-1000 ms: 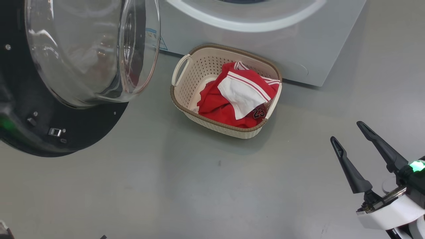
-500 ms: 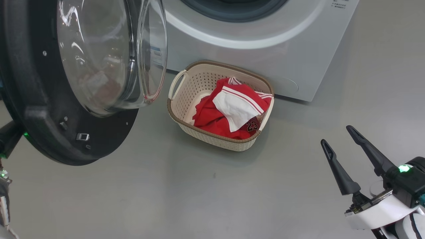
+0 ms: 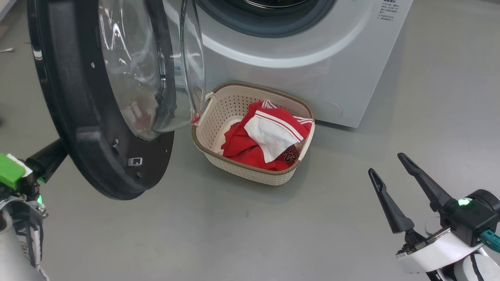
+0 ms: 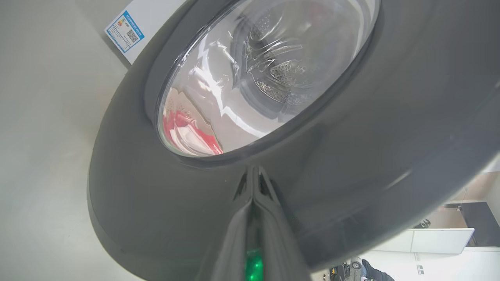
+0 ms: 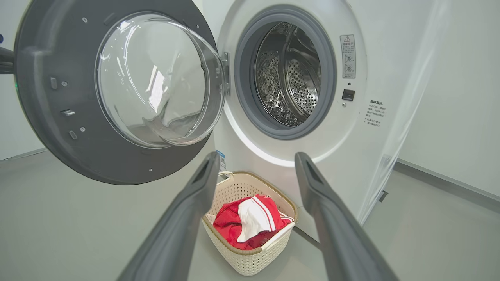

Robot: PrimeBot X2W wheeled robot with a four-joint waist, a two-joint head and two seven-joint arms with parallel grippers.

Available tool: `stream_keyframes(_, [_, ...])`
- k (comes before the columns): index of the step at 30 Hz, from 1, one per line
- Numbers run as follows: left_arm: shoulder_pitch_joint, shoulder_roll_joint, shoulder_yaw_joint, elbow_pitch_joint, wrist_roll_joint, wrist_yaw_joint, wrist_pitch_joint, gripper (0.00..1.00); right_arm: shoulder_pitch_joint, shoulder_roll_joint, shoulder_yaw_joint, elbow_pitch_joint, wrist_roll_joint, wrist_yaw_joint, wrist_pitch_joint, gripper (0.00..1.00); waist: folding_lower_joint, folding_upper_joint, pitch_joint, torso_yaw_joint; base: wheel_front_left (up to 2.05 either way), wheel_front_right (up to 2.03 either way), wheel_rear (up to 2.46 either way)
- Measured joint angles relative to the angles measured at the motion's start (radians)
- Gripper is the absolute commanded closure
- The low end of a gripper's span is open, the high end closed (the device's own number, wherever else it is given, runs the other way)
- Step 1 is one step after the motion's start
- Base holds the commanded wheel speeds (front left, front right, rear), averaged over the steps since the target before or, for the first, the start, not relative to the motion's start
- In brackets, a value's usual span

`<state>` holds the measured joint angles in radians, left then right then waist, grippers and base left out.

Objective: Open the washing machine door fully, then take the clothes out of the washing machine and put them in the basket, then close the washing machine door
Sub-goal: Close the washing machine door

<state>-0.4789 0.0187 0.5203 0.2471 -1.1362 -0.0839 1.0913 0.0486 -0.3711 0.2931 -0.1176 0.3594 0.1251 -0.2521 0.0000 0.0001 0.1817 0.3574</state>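
The washing machine door (image 3: 78, 117) stands open at the left, its glass bowl overlapping the basket's near handle. My left gripper (image 4: 253, 171) is shut, with its tips pressed on the door's (image 4: 351, 156) black outer rim; in the head view its dark finger (image 3: 49, 158) reaches behind the door. The washing machine (image 3: 332, 58) shows a bare steel drum (image 5: 291, 78). The clothes (image 3: 273, 134), a red jersey with 23 and a red-and-white garment, lie in the basket (image 3: 250, 175) in front of the machine. My right gripper (image 3: 386, 164) hangs open and holds nothing, to the right of the basket.
Grey floor surrounds the basket (image 5: 250, 261) and runs to the right of the machine. A white wall with a grey skirting (image 5: 449, 179) stands beyond the machine's right side. A blue label (image 4: 125, 31) sits on the machine's lower corner.
The head camera has tilted up, so the whole picture slid down. My left arm has come into view behind the door, and the door has swung toward the machine, over the basket's handle. The right gripper stays open.
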Motion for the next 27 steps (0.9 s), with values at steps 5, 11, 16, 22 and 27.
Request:
stream_keyframes(5, [0.019,-0.003,-0.036,-0.02,-0.008,-0.009,-0.017,1.0,-0.005,0.014,0.017,0.006,-0.002,0.0,0.0,0.0,0.0,0.0,-0.005,-0.007,0.0,0.0,0.0])
stream_keyframes(11, [0.045,-0.002,-0.085,-0.034,-0.011,-0.018,-0.051,1.0,-0.016,0.022,0.015,0.014,-0.003,0.0,0.0,0.0,0.0,0.0,-0.008,-0.022,0.0,0.0,0.0])
stream_keyframes(16, [0.066,-0.001,-0.151,-0.031,-0.076,-0.018,-0.094,1.0,-0.019,0.029,0.011,0.019,-0.006,0.0,0.0,0.0,0.0,0.0,-0.006,-0.031,0.0,0.0,0.0])
stream_keyframes(22, [0.096,-0.002,-0.199,-0.04,-0.077,-0.023,-0.157,1.0,-0.02,0.034,0.003,0.023,-0.006,0.0,0.0,0.0,0.0,0.0,-0.004,-0.039,0.0,0.0,0.0])
stream_keyframes(27, [0.098,-0.003,-0.19,-0.11,-0.016,-0.029,-0.266,1.0,-0.02,0.042,-0.01,0.026,-0.006,0.0,0.0,0.0,0.0,0.0,-0.004,-0.038,0.0,0.0,0.0])
